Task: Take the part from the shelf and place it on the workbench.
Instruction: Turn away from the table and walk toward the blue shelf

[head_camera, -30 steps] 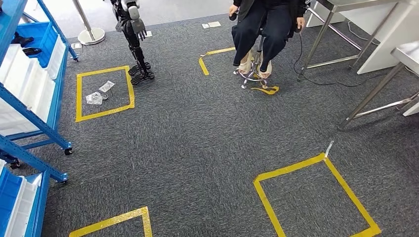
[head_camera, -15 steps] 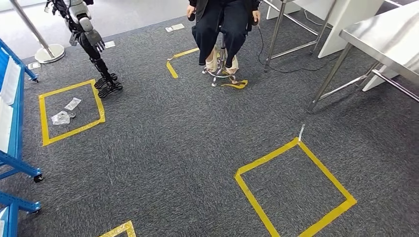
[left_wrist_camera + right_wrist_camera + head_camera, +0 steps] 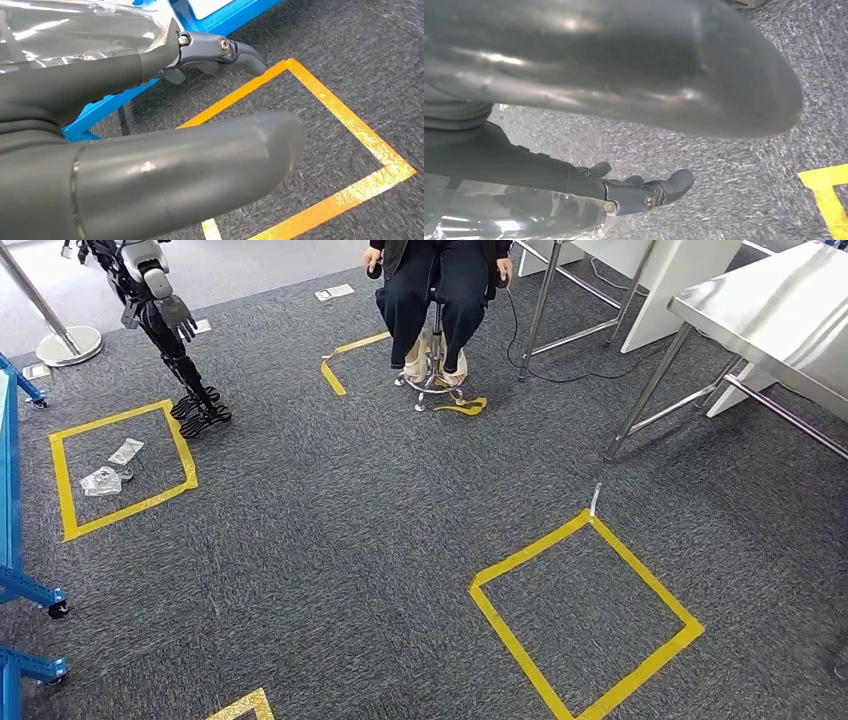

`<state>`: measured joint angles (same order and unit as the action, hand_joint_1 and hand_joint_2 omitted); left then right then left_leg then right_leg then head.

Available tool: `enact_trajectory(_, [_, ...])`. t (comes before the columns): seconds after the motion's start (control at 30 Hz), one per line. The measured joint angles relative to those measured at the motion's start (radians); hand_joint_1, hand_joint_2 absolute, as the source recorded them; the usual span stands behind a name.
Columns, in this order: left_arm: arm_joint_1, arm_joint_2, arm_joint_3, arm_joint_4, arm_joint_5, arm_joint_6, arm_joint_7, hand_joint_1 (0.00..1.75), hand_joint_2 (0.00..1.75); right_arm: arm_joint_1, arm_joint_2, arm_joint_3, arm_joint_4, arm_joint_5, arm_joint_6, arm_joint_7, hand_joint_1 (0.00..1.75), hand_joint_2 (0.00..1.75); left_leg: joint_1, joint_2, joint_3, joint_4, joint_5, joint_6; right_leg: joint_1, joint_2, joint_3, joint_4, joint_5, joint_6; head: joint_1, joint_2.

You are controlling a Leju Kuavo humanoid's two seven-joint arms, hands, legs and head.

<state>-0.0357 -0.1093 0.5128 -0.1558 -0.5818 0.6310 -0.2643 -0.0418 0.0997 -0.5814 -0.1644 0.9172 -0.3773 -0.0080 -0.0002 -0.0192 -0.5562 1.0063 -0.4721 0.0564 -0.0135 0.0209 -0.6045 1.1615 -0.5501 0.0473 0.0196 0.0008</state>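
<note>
part [image 3: 75, 30] not seen at either hand, clear crinkled plastic covers both hands | both hands: fingers extended, no grasp seen | grey carpet [image 3: 330, 540] with yellow tape square [image 3: 585, 615] | steel workbench [image 3: 780, 310] far right | blue shelf frame [image 3: 20, 590] left | seated person [image 3: 440, 290]

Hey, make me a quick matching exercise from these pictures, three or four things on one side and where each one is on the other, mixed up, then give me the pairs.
Things:
1. clear bags
2. person
3. steel workbench
4. other robot

Places:
A. on a stool
B. far right
C. inside a yellow tape square
D. standing by that square's far corner

Pairs: 1-C, 2-A, 3-B, 4-D
</note>
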Motion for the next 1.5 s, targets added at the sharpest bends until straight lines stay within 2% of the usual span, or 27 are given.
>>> enact_trajectory(0.07, [-0.001, -0.002, 0.0, 0.0, 0.0, 0.0, -0.002, 0.0, 0.0, 0.0, -0.001, 0.0, 0.0, -0.004, 0.0, 0.0, 0.0, 0.0, -0.003, -0.01, 0.001, 0.002, 0.002, -0.005, 0.005, 0.015, 0.072, -0.13, 0.038, -0.001, 0.0, 0.0])
enact_trajectory(0.1, [-0.001, -0.004, 0.0, 0.0, -0.001, 0.001, -0.002, 0.0, 0.0, 0.0, -0.002, 0.0, 0.0, -0.006, 0.0, 0.0, 0.0, 0.0, -0.005, -0.015, 0.0, 0.002, 0.003, -0.009, 0.008, 0.019, 0.089, -0.161, 0.046, -0.004, -0.001, 0.0])
enact_trajectory(0.17, [-0.001, -0.006, 0.0, 0.0, -0.005, 0.002, -0.003, 0.0, 0.0, -0.001, -0.002, 0.0, 0.0, -0.011, -0.001, 0.002, 0.0, 0.0, -0.006, -0.024, -0.004, 0.001, 0.008, -0.018, 0.01, 0.009, 0.093, -0.168, 0.051, -0.011, -0.002, 0.0])
enact_trajectory(0.23, [-0.001, -0.007, -0.001, 0.0, -0.01, 0.003, -0.002, 0.0, 0.0, -0.001, -0.001, -0.001, 0.0, -0.015, -0.002, 0.004, 0.0, 0.0, -0.004, -0.019, -0.012, 0.018, -0.004, -0.028, 0.001, -0.004, 0.097, -0.173, 0.057, -0.022, -0.002, 0.0])
enact_trajectory(0.3, [-0.002, -0.007, -0.002, 0.0, -0.014, 0.004, 0.0, 0.0, 0.0, 0.0, 0.0, -0.001, 0.0, -0.015, -0.004, 0.005, 0.0, 0.0, -0.001, -0.002, -0.05, 0.102, -0.056, -0.038, -0.006, -0.019, 0.098, -0.177, 0.06, -0.034, -0.004, 0.0])
enact_trajectory(0.37, [-0.002, -0.008, -0.003, 0.0, -0.017, 0.005, 0.002, 0.0, 0.0, 0.002, 0.0, -0.001, 0.0, -0.016, -0.006, 0.005, 0.0, 0.0, 0.005, 0.005, -0.113, 0.233, -0.118, -0.048, -0.004, -0.037, 0.097, -0.177, 0.06, -0.039, -0.005, 0.0])
enact_trajectory(0.4, [-0.002, -0.008, -0.004, 0.0, -0.018, 0.006, 0.003, 0.0, 0.0, 0.002, 0.0, -0.001, 0.0, -0.016, -0.006, 0.005, 0.0, 0.0, 0.009, 0.007, -0.137, 0.278, -0.13, -0.052, -0.004, -0.046, 0.097, -0.177, 0.059, -0.039, -0.005, 0.0])
enact_trajectory(0.43, [-0.002, -0.008, -0.004, 0.0, -0.019, 0.006, 0.004, 0.0, 0.0, 0.002, 0.0, -0.001, 0.0, -0.016, -0.007, 0.006, 0.0, 0.0, 0.013, 0.011, -0.142, 0.287, -0.122, -0.056, -0.004, -0.055, 0.097, -0.177, 0.059, -0.039, -0.005, 0.0])
enact_trajectory(0.47, [-0.002, -0.008, -0.004, 0.0, -0.019, 0.006, 0.006, 0.0, 0.0, 0.002, 0.0, -0.001, 0.0, -0.016, -0.007, 0.006, 0.0, 0.0, 0.017, 0.017, -0.128, 0.256, -0.096, -0.059, -0.004, -0.064, 0.098, -0.177, 0.058, -0.038, -0.005, 0.0])
enact_trajectory(0.53, [-0.003, -0.008, -0.004, 0.0, -0.02, 0.007, 0.007, 0.0, 0.0, 0.002, 0.001, -0.001, 0.0, -0.016, -0.007, 0.009, 0.0, 0.0, 0.023, 0.053, -0.06, 0.123, -0.032, -0.065, -0.004, -0.08, 0.102, -0.175, 0.054, -0.032, -0.005, 0.0])
enact_trajectory(0.57, [-0.005, -0.008, -0.005, -0.001, -0.021, 0.008, 0.007, 0.0, 0.0, 0.002, 0.002, -0.001, 0.0, -0.017, -0.008, 0.01, 0.0, 0.0, 0.023, 0.068, -0.032, 0.065, -0.011, -0.063, -0.001, -0.087, 0.101, -0.172, 0.05, -0.026, -0.005, 0.0])
enact_trajectory(0.63, [-0.01, -0.01, -0.005, -0.001, -0.022, 0.008, 0.008, 0.0, 0.0, 0.001, 0.001, -0.001, 0.0, -0.017, -0.009, 0.012, 0.0, 0.0, 0.015, 0.079, -0.013, 0.017, -0.003, -0.053, 0.005, -0.103, 0.102, -0.17, 0.045, -0.014, -0.004, 0.0])
enact_trajectory(0.7, [-0.01, -0.01, -0.005, -0.001, -0.023, 0.009, 0.008, 0.0, 0.0, 0.0, 0.001, -0.001, 0.0, -0.019, -0.01, 0.013, 0.0, 0.0, 0.009, 0.057, -0.019, 0.013, 0.003, -0.034, 0.003, -0.116, 0.103, -0.171, 0.044, -0.004, -0.003, 0.0])
enact_trajectory(0.77, [-0.01, -0.009, -0.005, -0.001, -0.025, 0.009, 0.01, 0.0, 0.0, -0.001, 0.002, -0.001, 0.0, -0.019, -0.011, 0.014, 0.0, 0.0, 0.009, 0.039, -0.021, 0.007, 0.011, -0.018, -0.001, -0.09, 0.087, -0.139, 0.022, 0.002, -0.002, 0.0])
enact_trajectory(0.83, [-0.013, -0.008, -0.006, -0.002, -0.029, 0.009, 0.012, 0.0, 0.0, 0.0, 0.003, -0.001, 0.0, -0.019, -0.013, 0.014, 0.0, 0.0, 0.008, 0.021, -0.023, 0.004, 0.016, -0.006, -0.002, -0.046, 0.033, -0.025, -0.032, -0.003, 0.0, 0.0])
enact_trajectory(0.9, [-0.014, -0.008, -0.007, -0.002, -0.032, 0.009, 0.014, 0.0, 0.0, 0.003, 0.005, -0.001, 0.0, -0.02, -0.013, 0.015, 0.0, 0.0, 0.005, -0.003, -0.027, 0.004, 0.019, -0.001, -0.002, -0.028, -0.028, 0.104, -0.077, -0.005, 0.001, 0.0])
enact_trajectory(0.93, [-0.013, -0.008, -0.008, -0.002, -0.033, 0.009, 0.015, 0.0, 0.0, 0.004, 0.005, -0.001, 0.0, -0.021, -0.013, 0.015, 0.0, 0.0, 0.003, -0.016, -0.027, 0.005, 0.019, 0.0, -0.002, -0.025, -0.04, 0.127, -0.079, -0.002, 0.0, 0.0])
enact_trajectory(0.97, [-0.013, -0.008, -0.008, -0.002, -0.033, 0.009, 0.017, 0.0, 0.0, 0.005, 0.005, -0.001, 0.0, -0.021, -0.014, 0.016, 0.0, 0.0, 0.002, -0.03, -0.027, 0.005, 0.02, -0.001, -0.002, -0.023, -0.033, 0.109, -0.065, 0.004, 0.0, 0.0])
enact_trajectory(1.0, [-0.012, -0.008, -0.008, -0.002, -0.034, 0.009, 0.018, 0.0, 0.0, 0.005, 0.005, -0.001, 0.0, -0.021, -0.014, 0.016, 0.0, 0.0, 0.002, -0.044, -0.026, 0.005, 0.021, -0.001, -0.002, -0.015, -0.007, 0.052, -0.037, 0.01, 0.0, 0.0])
enact_trajectory(1.07, [-0.013, -0.009, -0.009, -0.002, -0.034, 0.009, 0.019, 0.0, 0.0, 0.004, 0.005, -0.001, 0.0, -0.021, -0.014, 0.017, 0.0, 0.0, 0.001, -0.069, -0.025, 0.007, 0.022, -0.006, -0.004, 0.026, 0.059, -0.091, 0.018, 0.016, 0.001, 0.0])
enact_trajectory(1.13, [-0.013, -0.01, -0.009, -0.002, -0.034, 0.009, 0.019, 0.0, 0.0, 0.003, 0.005, -0.001, 0.0, -0.022, -0.015, 0.017, 0.0, 0.0, -0.002, -0.089, -0.028, 0.008, 0.025, -0.015, -0.002, 0.051, 0.088, -0.158, 0.04, 0.007, 0.0, 0.0])
enact_trajectory(1.2, [-0.011, -0.01, -0.01, -0.002, -0.035, 0.009, 0.019, 0.0, 0.0, 0.002, 0.006, -0.001, 0.0, -0.022, -0.015, 0.017, 0.0, 0.0, -0.001, -0.108, -0.033, 0.006, 0.03, -0.027, 0.0, 0.032, 0.092, -0.162, 0.044, -0.008, -0.001, 0.0])
enact_trajectory(1.27, [-0.008, -0.009, -0.011, -0.002, -0.035, 0.009, 0.02, 0.0, 0.0, 0.002, 0.005, -0.001, 0.0, -0.023, -0.017, 0.017, 0.0, 0.0, 0.0, -0.089, -0.045, 0.024, 0.016, -0.036, -0.004, 0.009, 0.097, -0.167, 0.051, -0.023, -0.002, 0.0])
enact_trajectory(1.3, [-0.008, -0.009, -0.012, -0.002, -0.036, 0.009, 0.021, 0.0, 0.0, 0.002, 0.005, -0.001, 0.0, -0.023, -0.017, 0.017, 0.0, 0.0, 0.001, -0.063, -0.062, 0.061, -0.009, -0.04, -0.006, -0.003, 0.097, -0.17, 0.053, -0.03, -0.004, 0.0])
enact_trajectory(1.37, [-0.01, -0.009, -0.014, -0.002, -0.038, 0.009, 0.024, 0.0, 0.0, 0.006, 0.005, -0.001, 0.0, -0.022, -0.017, 0.017, 0.0, 0.0, 0.003, -0.009, -0.119, 0.186, -0.079, -0.047, -0.003, -0.031, 0.097, -0.17, 0.052, -0.038, -0.007, 0.0])
enact_trajectory(1.43, [-0.011, -0.01, -0.015, -0.002, -0.04, 0.009, 0.025, 0.0, 0.0, 0.009, 0.005, -0.001, 0.0, -0.022, -0.018, 0.017, 0.0, 0.0, 0.006, 0.008, -0.167, 0.287, -0.123, -0.053, 0.0, -0.054, 0.097, -0.17, 0.05, -0.041, -0.007, 0.0])
enact_trajectory(1.5, [-0.011, -0.01, -0.015, -0.002, -0.041, 0.009, 0.025, 0.0, 0.0, 0.009, 0.005, -0.001, 0.0, -0.022, -0.018, 0.017, 0.0, 0.0, 0.007, 0.01, -0.177, 0.309, -0.129, -0.055, 0.001, -0.059, 0.097, -0.169, 0.049, -0.042, -0.007, 0.0])
